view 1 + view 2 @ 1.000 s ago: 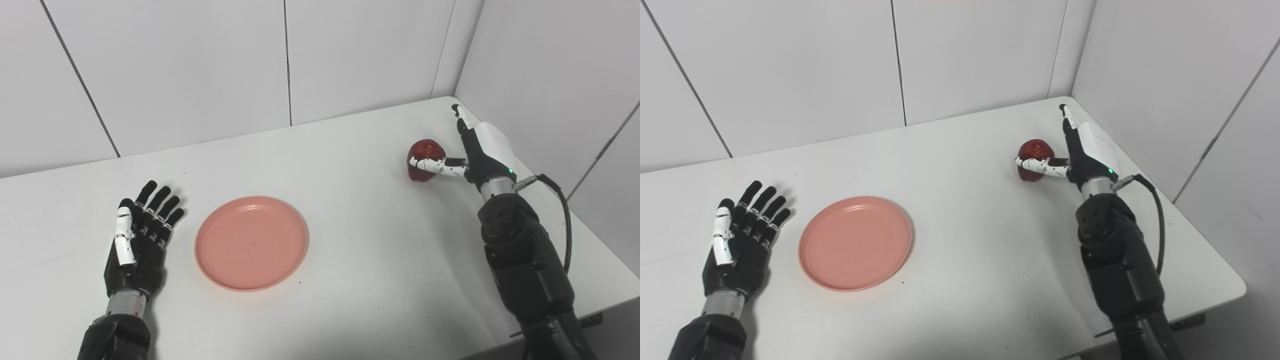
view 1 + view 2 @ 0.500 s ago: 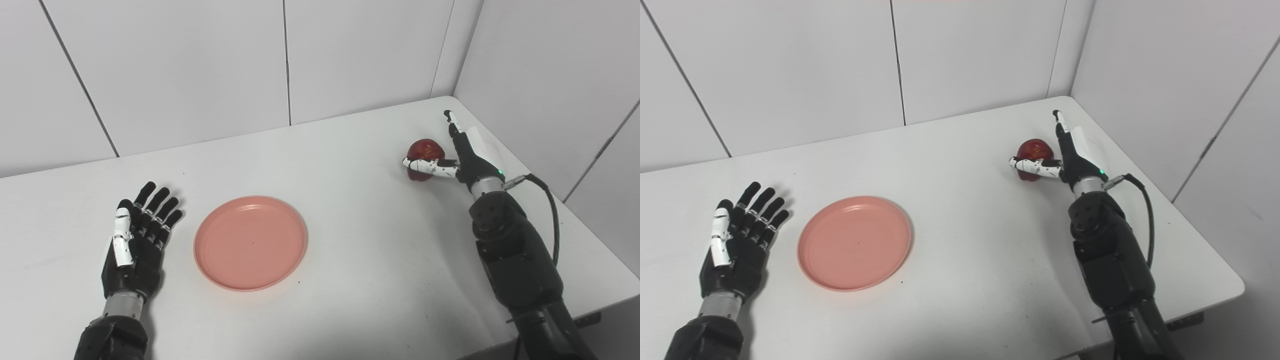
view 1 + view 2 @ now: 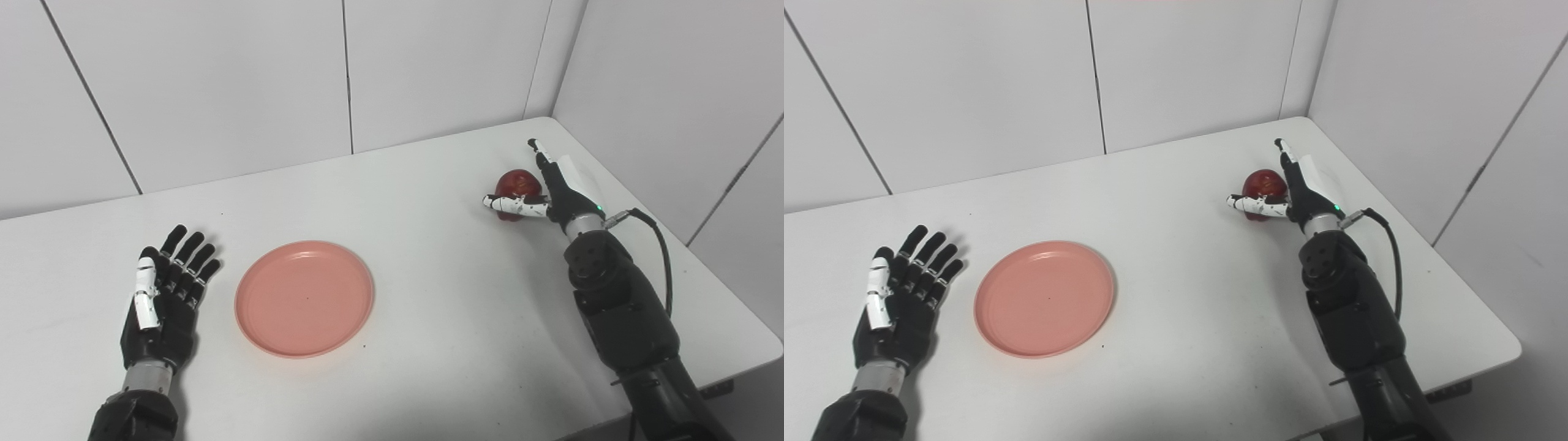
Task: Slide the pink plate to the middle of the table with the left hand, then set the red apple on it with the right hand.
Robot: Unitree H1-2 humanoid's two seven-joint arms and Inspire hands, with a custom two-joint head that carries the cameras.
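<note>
Now we grab the apple

Our table point(image 3: 429, 294) holds the pink plate point(image 3: 304, 297) near the middle. Our left hand point(image 3: 162, 294) lies wide open beside it. Our right hand point(image 3: 551, 193), fingers spread, cups the red apple point(image 3: 513, 184) at the far right; we should squeeze gently.

Bare table point(image 3: 441, 288) between pink plate point(image 3: 304, 297) and red apple point(image 3: 516, 187), nothing in the way. Walls close behind and right of the apple
</note>
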